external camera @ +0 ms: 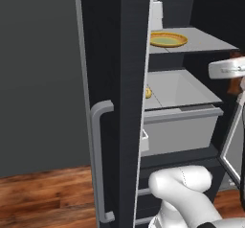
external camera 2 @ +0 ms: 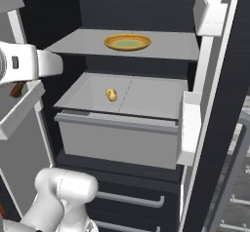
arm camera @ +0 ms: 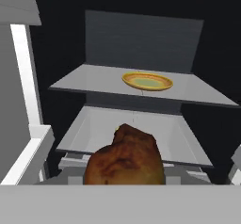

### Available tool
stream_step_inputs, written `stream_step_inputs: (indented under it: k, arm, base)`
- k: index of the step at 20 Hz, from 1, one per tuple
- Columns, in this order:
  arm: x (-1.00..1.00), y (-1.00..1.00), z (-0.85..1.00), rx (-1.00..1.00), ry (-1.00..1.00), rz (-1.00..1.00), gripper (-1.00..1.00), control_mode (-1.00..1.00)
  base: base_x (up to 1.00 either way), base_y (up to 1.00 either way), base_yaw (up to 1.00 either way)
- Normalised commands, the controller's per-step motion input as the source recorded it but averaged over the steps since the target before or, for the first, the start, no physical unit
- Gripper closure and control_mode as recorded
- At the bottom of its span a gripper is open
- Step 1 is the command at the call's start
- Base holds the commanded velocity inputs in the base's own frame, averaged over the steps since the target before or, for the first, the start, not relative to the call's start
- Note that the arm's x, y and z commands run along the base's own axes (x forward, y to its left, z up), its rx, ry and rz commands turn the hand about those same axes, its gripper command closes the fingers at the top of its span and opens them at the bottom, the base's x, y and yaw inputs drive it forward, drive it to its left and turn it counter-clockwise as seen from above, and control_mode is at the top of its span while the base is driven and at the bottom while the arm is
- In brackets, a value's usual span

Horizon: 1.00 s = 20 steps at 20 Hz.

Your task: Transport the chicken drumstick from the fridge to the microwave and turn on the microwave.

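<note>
The chicken drumstick (arm camera: pixel 124 164), golden-brown with darker patches, sits right in front of the hand camera and hides the fingertips. My gripper (external camera: pixel 238 81) is shut on it, in the air in front of the open fridge (external camera: pixel 110 78), level with the middle shelf. From the right base view, a brown bit of the drumstick (external camera 2: pixel 17 88) shows under the white hand at the left edge. The fridge's grey bar handle (external camera: pixel 98 160) runs down the open door. The microwave is out of view.
A yellow plate (external camera 2: pixel 127 42) lies on the fridge's upper shelf. A small round yellow food item (external camera 2: pixel 111 95) rests on the shelf below, above the grey drawer (external camera 2: pixel 117 138). Door racks (external camera 2: pixel 190 124) jut out on the right, and another door shelf (arm camera: pixel 28 152) is close on the left.
</note>
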Motion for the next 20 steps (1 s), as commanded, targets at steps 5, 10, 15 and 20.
stream_step_inputs:
  k: [5,10,15,20]
  arm:
    - [-0.34,0.00,0.00,-0.09,0.00,0.00,1.00,-1.00]
    - [-0.07,0.00,-0.01,-0.06,0.00,0.00,1.00,-1.00]
    - [0.00,0.00,-0.09,-0.05,0.00,0.00,1.00,-1.00]
    - [0.00,0.00,-0.05,-0.01,0.00,0.00,1.00,-1.00]
  base:
    - [0.00,0.00,0.00]
    - [0.00,0.00,0.00]
    - [0.00,0.00,0.00]
    - [0.00,0.00,0.00]
